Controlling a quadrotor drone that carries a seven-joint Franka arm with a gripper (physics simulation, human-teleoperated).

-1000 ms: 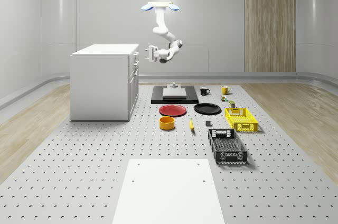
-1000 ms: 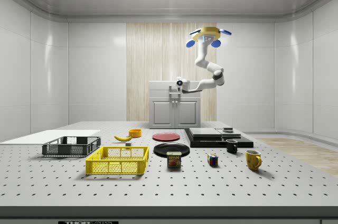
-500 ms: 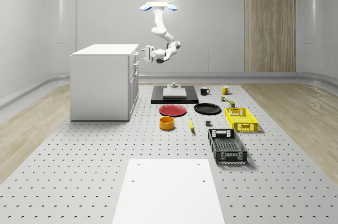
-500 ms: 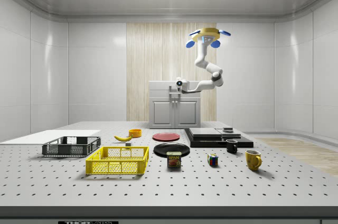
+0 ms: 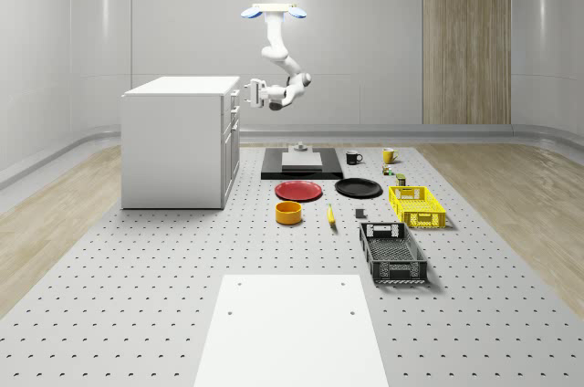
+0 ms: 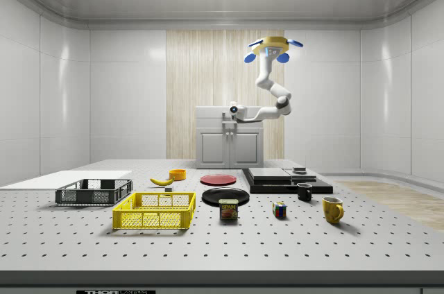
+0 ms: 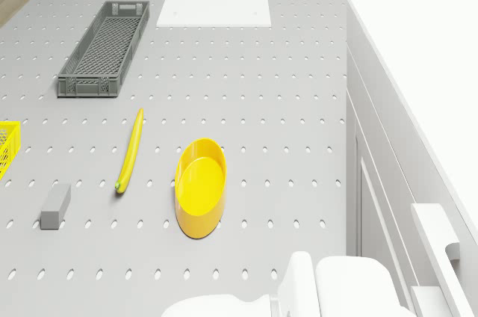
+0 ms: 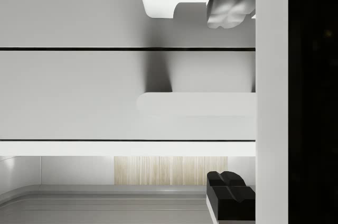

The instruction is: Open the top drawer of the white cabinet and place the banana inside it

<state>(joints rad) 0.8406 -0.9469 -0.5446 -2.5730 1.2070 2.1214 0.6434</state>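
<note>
- Whole-scene view: the drone (image 5: 275, 11) hovers high, off the drawer side of the cabinet (image 5: 178, 141), above the black slab (image 5: 302, 166) on the tabletop (image 5: 137, 314).
- Its arm bends down toward the cabinet, and the hand (image 5: 247, 91) sits level with the top drawer, just beside the cabinet's front edge.
- Side view: the hand (image 6: 229, 109) lies in front of the cabinet's upper front, at the top drawer's height.
- Wrist view: the top drawer's handle (image 8: 196, 103) crosses the picture close ahead, between two dark seams in the cabinet front; one pale finger and one dark finger stand on opposite sides of it, well apart, so the hand looks released and grips nothing.
- Whether either finger touches the handle cannot be told.
- Drone view: the banana (image 7: 129, 151) lies on the tabletop in front of the cabinet, just beside the yellow bowl (image 7: 199, 186) and near the grey crate (image 7: 104, 47). It is untouched.
- Step in hand, as a judgement: the reach to the top drawer's handle; the drawer looks still closed.
- Next move likely calls for centring the handle between the fingers, clenching on it, then pulling straight away from the cabinet front while the drone holds steady.
</note>
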